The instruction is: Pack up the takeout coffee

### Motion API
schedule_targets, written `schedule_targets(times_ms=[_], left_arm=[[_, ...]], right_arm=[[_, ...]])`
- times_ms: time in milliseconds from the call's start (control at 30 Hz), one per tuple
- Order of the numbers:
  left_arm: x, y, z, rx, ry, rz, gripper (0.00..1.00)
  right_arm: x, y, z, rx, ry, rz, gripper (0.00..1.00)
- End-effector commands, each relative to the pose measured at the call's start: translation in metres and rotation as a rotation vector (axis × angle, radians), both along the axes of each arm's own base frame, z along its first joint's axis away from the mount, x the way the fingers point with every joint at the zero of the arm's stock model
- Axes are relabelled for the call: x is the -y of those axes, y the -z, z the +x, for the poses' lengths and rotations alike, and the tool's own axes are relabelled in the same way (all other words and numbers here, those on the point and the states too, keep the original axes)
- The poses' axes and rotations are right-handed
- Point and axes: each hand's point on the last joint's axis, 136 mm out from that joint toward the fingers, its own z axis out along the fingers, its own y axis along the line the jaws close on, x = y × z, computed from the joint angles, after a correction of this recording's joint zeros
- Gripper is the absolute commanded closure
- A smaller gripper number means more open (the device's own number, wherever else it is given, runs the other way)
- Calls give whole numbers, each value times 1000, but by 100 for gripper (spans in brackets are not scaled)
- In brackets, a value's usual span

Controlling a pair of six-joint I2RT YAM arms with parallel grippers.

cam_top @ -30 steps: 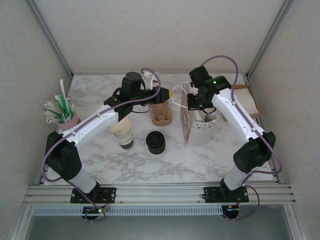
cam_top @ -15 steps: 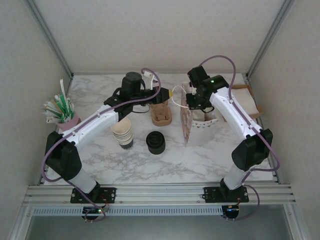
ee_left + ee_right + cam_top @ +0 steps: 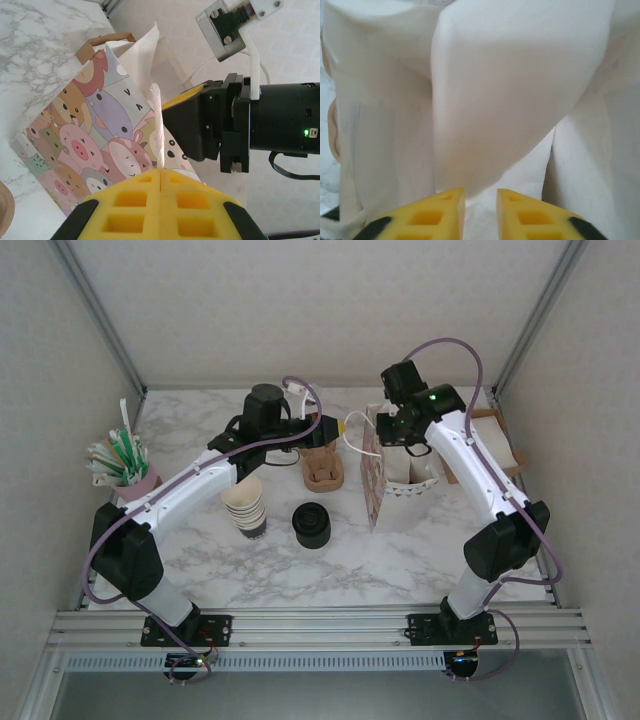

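A paper bag with cartoon animal print stands open at mid table. My left gripper is shut on the bag's white twisted handle, which runs straight into the closed yellow jaws. My right gripper hovers above the bag's mouth, and its black wrist shows just behind the handle. Its jaws stand slightly apart with nothing between them, facing the bag's white inside. The takeout coffee is hidden from me.
A brown cup carrier stands left of the bag. In front of it are a short black round stack and a tilted cream cup stack. A pink pot of stirrers is far left, a cardboard box far right.
My right gripper has lifted up out of the bag and its jaws have parted. The left gripper has kept its hold on the handle and has not moved.
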Motion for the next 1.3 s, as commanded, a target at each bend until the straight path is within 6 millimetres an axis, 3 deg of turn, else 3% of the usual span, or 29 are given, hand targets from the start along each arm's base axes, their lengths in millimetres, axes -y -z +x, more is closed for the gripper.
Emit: schedule_targets(times_ms=[0, 200, 333, 433, 633, 767, 933, 1133, 1267], left_arm=[[2, -1, 0, 13, 10, 7, 100], [2, -1, -1, 12, 9, 10, 100], [2, 1, 0, 8, 7, 12, 100], [2, 1, 0, 7, 8, 10, 100], [1, -3, 0, 12, 1, 7, 100], [2, -6, 0, 15, 1, 0, 97], [2, -9, 1, 19, 2, -3, 97], [2, -8, 1, 17, 2, 0, 96], [1, -11, 0, 22, -2, -2, 89]], right_arm=[[-1, 4, 12, 14, 11, 11, 85], [1, 34, 13, -40, 19, -26, 99], [1, 46, 8, -64, 19, -24, 100], [3, 32, 6, -36, 22, -15, 98], [10, -23, 5, 92, 37, 13, 81], [17, -41, 8, 157, 63, 5, 73], [21, -40, 20, 177, 88, -6, 68], [12, -32, 34, 170, 76, 13, 65], [9, -34, 34, 168, 68, 30, 65]])
